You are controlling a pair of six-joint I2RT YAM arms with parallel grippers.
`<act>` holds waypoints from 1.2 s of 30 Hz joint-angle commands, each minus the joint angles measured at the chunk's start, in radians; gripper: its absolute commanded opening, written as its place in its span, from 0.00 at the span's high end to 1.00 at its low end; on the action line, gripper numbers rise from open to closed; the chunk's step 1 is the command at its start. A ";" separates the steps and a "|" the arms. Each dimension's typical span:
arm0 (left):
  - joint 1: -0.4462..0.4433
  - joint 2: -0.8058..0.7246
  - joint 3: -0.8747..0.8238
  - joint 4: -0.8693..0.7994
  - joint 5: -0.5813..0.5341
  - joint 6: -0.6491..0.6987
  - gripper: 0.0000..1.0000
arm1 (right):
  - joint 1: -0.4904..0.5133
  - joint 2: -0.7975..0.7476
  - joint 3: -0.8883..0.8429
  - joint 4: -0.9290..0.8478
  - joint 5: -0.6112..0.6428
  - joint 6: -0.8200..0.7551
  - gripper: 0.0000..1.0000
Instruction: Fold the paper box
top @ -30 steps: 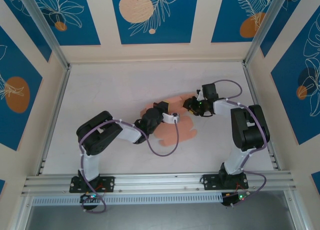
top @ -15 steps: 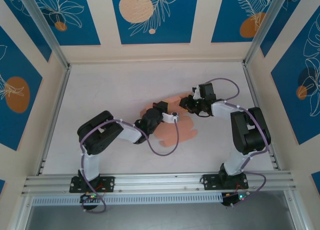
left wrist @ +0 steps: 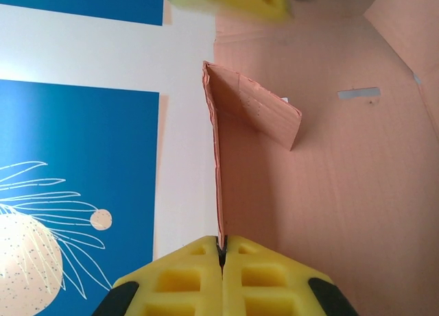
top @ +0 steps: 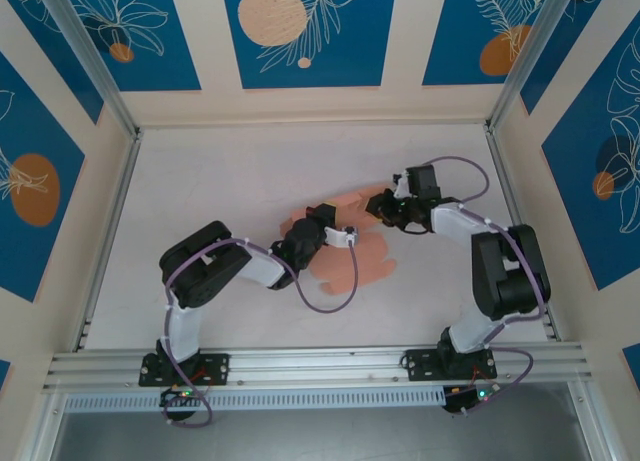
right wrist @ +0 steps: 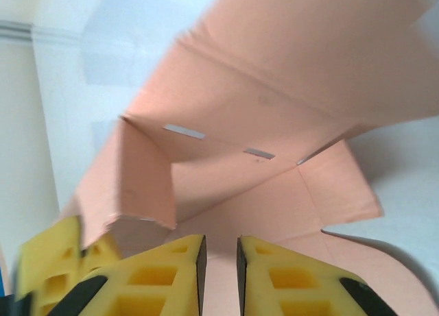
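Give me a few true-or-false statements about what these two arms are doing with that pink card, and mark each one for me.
1. The left gripper is pinching the edge of an upright flap of the paper box. True.
2. The paper box is bright green. False: it is salmon pink.
3. The right gripper has its yellow pads a narrow gap apart. True.
4. The paper box is closed up into a finished box. False: it is an open cut-out sheet on the white table, with some flaps raised.
5. The walls around the table are plain grey. False: they carry blue panels with leaf drawings and orange circles.
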 commanded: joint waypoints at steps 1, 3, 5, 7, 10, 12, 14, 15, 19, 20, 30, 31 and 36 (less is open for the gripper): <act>0.002 0.024 -0.008 0.031 0.004 0.046 1.00 | -0.070 -0.099 0.001 -0.085 -0.040 -0.048 0.78; 0.003 0.032 -0.010 0.037 0.009 0.062 1.00 | -0.122 -0.121 0.018 -0.113 -0.044 -0.067 0.77; 0.002 0.040 -0.010 0.041 0.010 0.074 1.00 | -0.176 -0.102 0.071 -0.167 -0.049 -0.087 0.77; 0.002 0.043 -0.010 0.049 0.013 0.083 1.00 | -0.229 -0.044 0.145 -0.200 -0.101 -0.119 0.77; 0.003 0.043 -0.005 0.045 0.016 0.085 1.00 | -0.270 0.072 0.282 -0.241 -0.177 -0.180 0.77; 0.002 0.045 0.001 0.042 0.019 0.087 1.00 | -0.274 0.170 0.394 -0.279 -0.218 -0.221 0.76; 0.003 0.047 0.008 0.042 0.017 0.088 1.00 | -0.272 0.266 0.504 -0.319 -0.256 -0.244 0.76; 0.001 0.048 0.010 0.041 0.016 0.089 1.00 | -0.271 0.320 0.554 -0.335 -0.277 -0.250 0.76; 0.002 0.048 0.010 0.038 0.013 0.088 1.00 | -0.253 0.468 0.649 -0.351 -0.356 -0.234 0.76; 0.003 0.048 0.011 0.039 0.013 0.086 1.00 | -0.245 0.485 0.651 -0.348 -0.359 -0.234 0.76; 0.006 0.051 0.015 0.032 0.011 0.053 1.00 | -0.177 0.586 0.621 -0.312 -0.433 -0.246 0.76; 0.007 0.051 0.015 0.030 0.009 0.049 1.00 | -0.173 0.589 0.611 -0.308 -0.445 -0.249 0.76; 0.009 0.054 0.016 0.029 0.010 0.050 1.00 | -0.170 0.549 0.539 -0.281 -0.459 -0.248 0.76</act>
